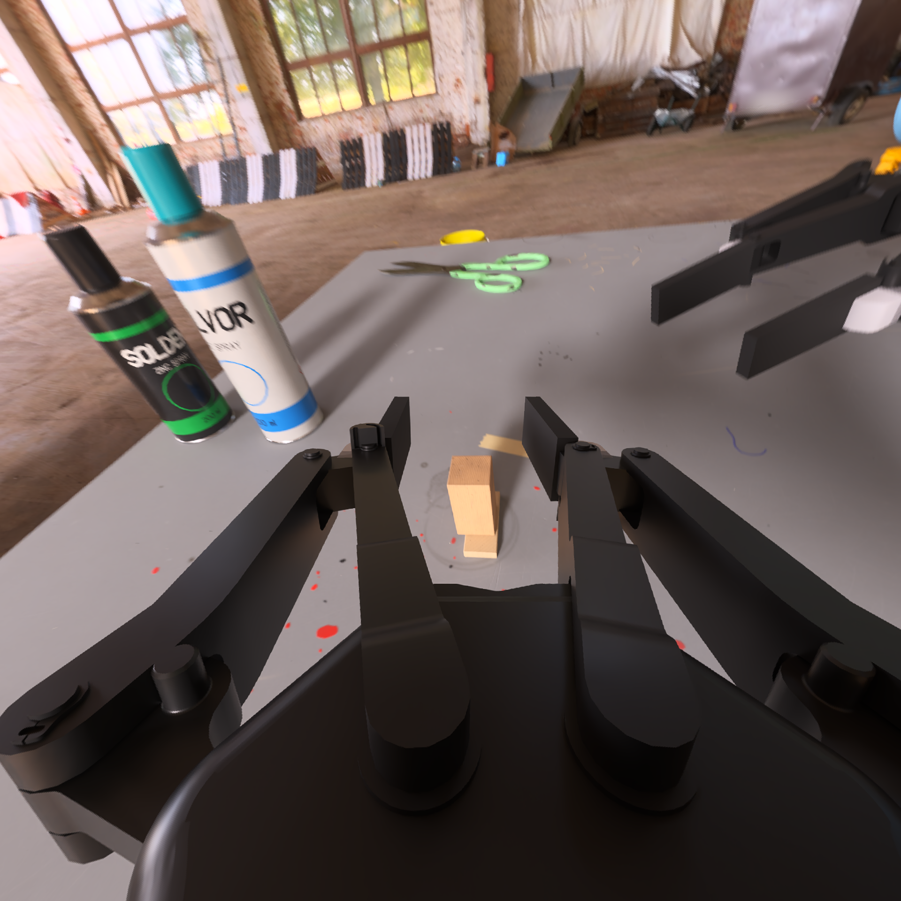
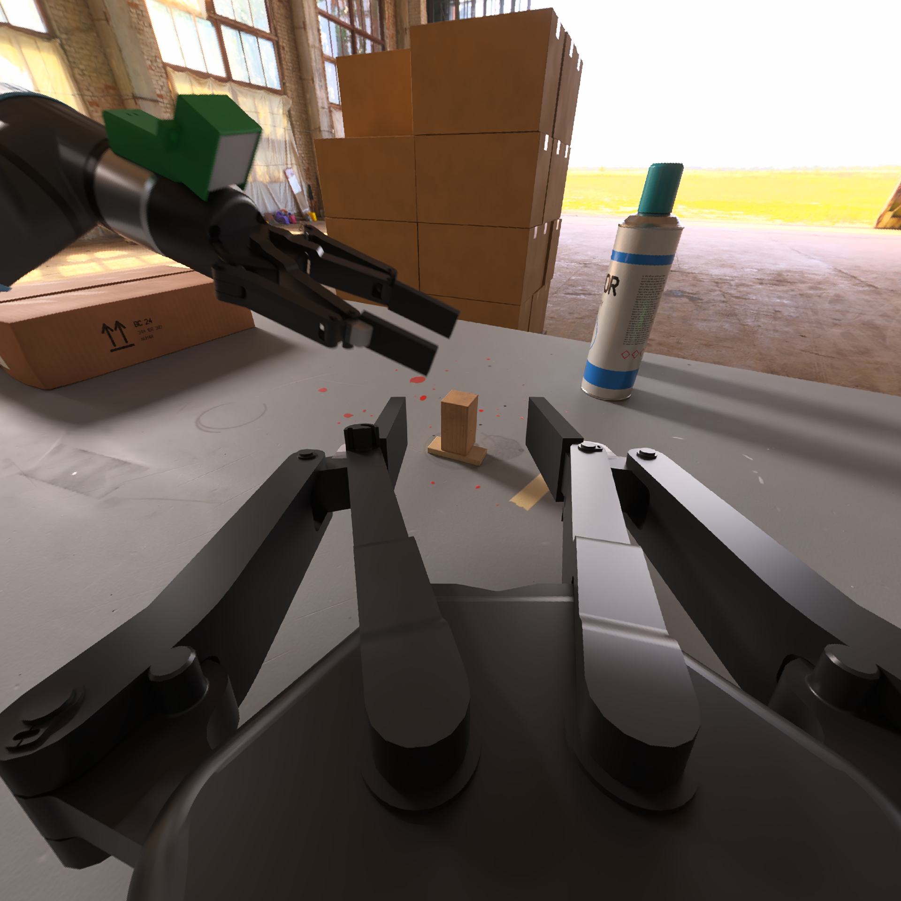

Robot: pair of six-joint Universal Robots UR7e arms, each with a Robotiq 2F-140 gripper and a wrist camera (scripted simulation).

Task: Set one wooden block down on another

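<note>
Standing upright on the flat block (image 2: pixel 457 456), the tall block (image 2: pixel 458 421) is free.
Both pincers, left (image 1: pixel 465 434) and right (image 2: pixel 467 434), are apart and empty, facing it.

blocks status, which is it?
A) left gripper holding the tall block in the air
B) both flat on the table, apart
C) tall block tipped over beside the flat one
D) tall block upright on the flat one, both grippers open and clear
D: the tall block stands upright on the flat block, and the left gripper and right gripper are both open, touching neither.
</note>
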